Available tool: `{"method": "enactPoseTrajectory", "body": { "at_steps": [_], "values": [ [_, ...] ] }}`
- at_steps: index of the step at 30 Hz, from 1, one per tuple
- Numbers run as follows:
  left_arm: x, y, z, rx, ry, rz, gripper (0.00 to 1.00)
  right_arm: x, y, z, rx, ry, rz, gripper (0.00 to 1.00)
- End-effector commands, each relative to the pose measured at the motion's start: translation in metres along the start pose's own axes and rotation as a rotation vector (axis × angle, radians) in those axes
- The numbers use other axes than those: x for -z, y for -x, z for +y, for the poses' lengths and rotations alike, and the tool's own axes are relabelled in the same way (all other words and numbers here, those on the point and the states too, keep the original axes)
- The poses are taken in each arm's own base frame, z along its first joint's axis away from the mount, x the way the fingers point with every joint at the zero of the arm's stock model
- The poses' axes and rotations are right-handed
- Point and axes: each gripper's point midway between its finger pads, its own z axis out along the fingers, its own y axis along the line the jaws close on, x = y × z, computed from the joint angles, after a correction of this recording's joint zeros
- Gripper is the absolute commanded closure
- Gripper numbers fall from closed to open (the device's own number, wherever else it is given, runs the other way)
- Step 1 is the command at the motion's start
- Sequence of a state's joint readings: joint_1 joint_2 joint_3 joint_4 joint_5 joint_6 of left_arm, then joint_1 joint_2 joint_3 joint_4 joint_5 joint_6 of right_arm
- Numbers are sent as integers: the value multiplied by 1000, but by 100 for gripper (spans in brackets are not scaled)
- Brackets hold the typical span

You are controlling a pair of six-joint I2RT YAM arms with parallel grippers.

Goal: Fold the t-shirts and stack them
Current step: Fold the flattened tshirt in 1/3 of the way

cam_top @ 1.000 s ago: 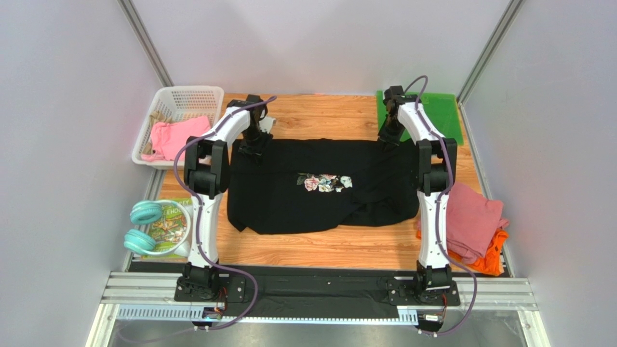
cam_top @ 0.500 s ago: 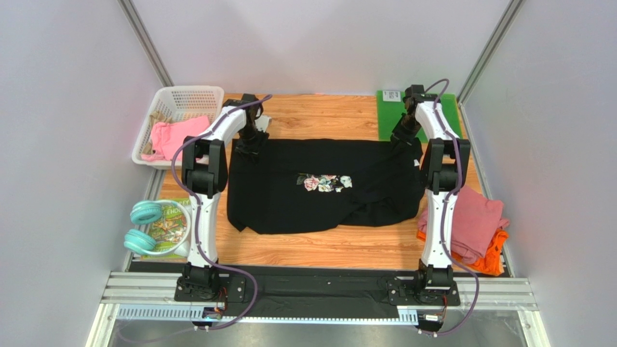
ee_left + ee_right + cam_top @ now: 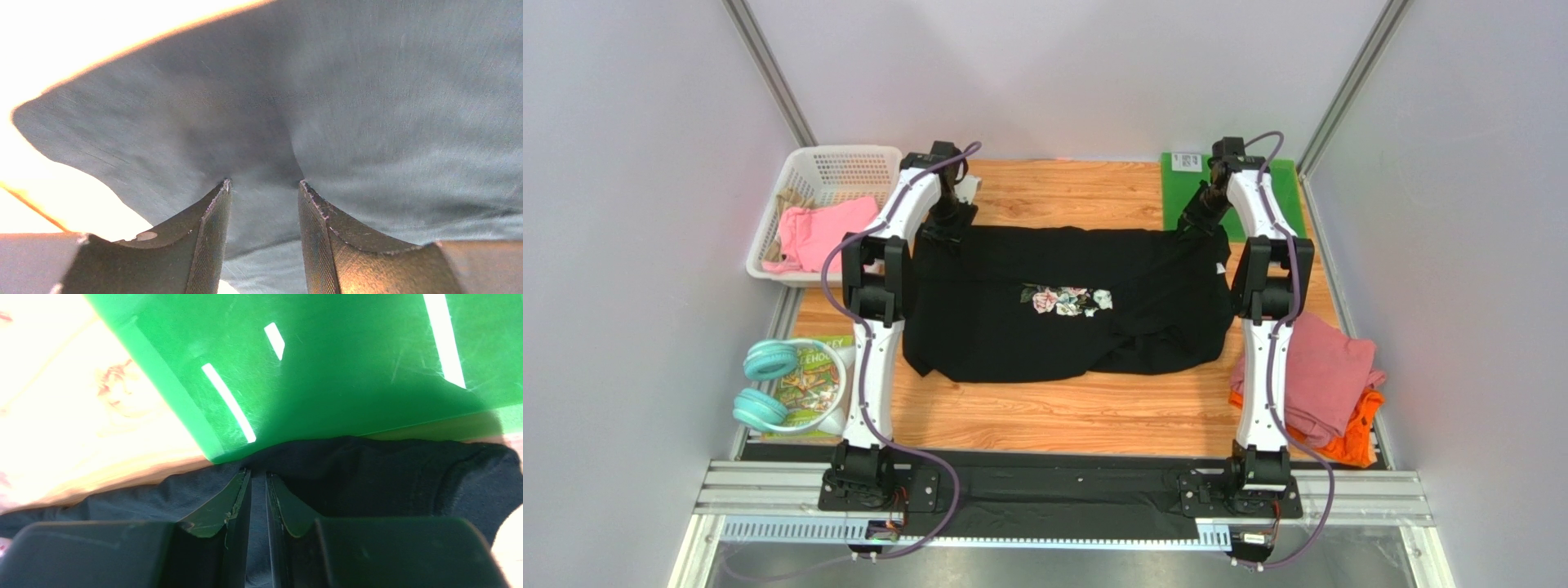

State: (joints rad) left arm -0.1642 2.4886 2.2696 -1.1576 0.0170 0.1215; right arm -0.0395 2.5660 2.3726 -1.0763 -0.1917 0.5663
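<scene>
Nearest, the 2 arm bases sit on a rail at the desk's (image 3: 1075,417) front edge. Just beyond, at the left edge, lie teal headphones (image 3: 762,386). At the right edge the dusty-pink t-shirt (image 3: 1326,368) is folded on top of the orange t-shirt (image 3: 1360,439), which sticks out below it.

The black t-shirt (image 3: 1014,331) is spread across the middle of the desk between the 2 arms, chest print (image 3: 1065,300) facing up, with a loose fold of cloth at its lower right.

At the shirt's far edge, the left claw (image 3: 946,227) is down on the left corner. In the wrist view its fingers (image 3: 209,233) stand apart with puckered black cloth (image 3: 368,92) filling the gap, so it is pressing on the shirt, not grasping it. The right claw (image 3: 1200,227) is clenched on the right corner, its fingers (image 3: 236,502) nearly together on a pinch of black cloth (image 3: 368,465), at the near edge of the green mat (image 3: 344,367).

Farthest, the mat (image 3: 1173,196) lies in the right corner and a white basket (image 3: 830,151) holding a pink garment (image 3: 817,230) is at the left.
</scene>
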Motion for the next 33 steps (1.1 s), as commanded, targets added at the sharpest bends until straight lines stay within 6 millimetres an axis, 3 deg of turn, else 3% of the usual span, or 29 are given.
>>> {"method": "enactPoseTrajectory", "body": {
  "at_steps": [1,5,6,8,9,11,12,13,14,15,16,17,18,19,20,21,22,23,26,29,33],
  "values": [
    [15,21,9,-11,24,-54,49,16,22,23,12,102,-73,79],
    [33,18,8,-17,27,-71,49,53,28,41,37,165,-121,78],
    [55,22,7,-20,30,-118,49,75,30,49,42,190,-151,77],
    [71,12,0,-29,2,-127,49,103,30,59,51,225,-181,73],
    [105,16,-1,-39,5,-204,48,133,28,68,66,253,-218,71],
    [121,-1,-14,-62,-32,-212,48,163,24,72,83,261,-258,69],
    [156,-6,-19,-100,-28,-278,48,191,11,75,100,268,-274,68],
    [164,-13,-29,-133,-37,-288,48,200,3,70,105,247,-284,68],
    [177,-37,-39,-161,-53,-290,48,208,-7,66,112,232,-288,66],
    [181,-46,-51,-209,-60,-304,48,240,-27,77,155,260,-328,57],
    [181,-60,-56,-264,-53,-297,48,217,-51,54,160,178,-278,54],
    [174,-93,-62,-310,-48,-258,48,215,-74,57,206,167,-269,52],
    [168,-101,-70,-366,-27,-262,48,227,-93,52,232,162,-286,51],
    [160,-115,-66,-411,13,-236,48,201,-120,25,236,74,-225,52],
    [143,-145,-68,-430,5,-175,48,190,-147,21,265,60,-183,53],
    [134,-156,-68,-439,2,-154,48,191,-164,16,276,63,-174,56],
    [126,-167,-66,-463,9,-125,48,165,-194,-11,277,-2,-96,57],
    [109,-190,-65,-472,-3,-59,49,162,-214,-12,305,1,-80,57],
    [85,-215,-55,-496,34,28,50,133,-259,-41,343,-71,20,59],
    [71,-228,-52,-499,38,77,50,122,-287,-66,357,-138,85,60],
    [60,-234,-50,-500,44,100,50,122,-299,-73,376,-157,73,59]
  ]
}}
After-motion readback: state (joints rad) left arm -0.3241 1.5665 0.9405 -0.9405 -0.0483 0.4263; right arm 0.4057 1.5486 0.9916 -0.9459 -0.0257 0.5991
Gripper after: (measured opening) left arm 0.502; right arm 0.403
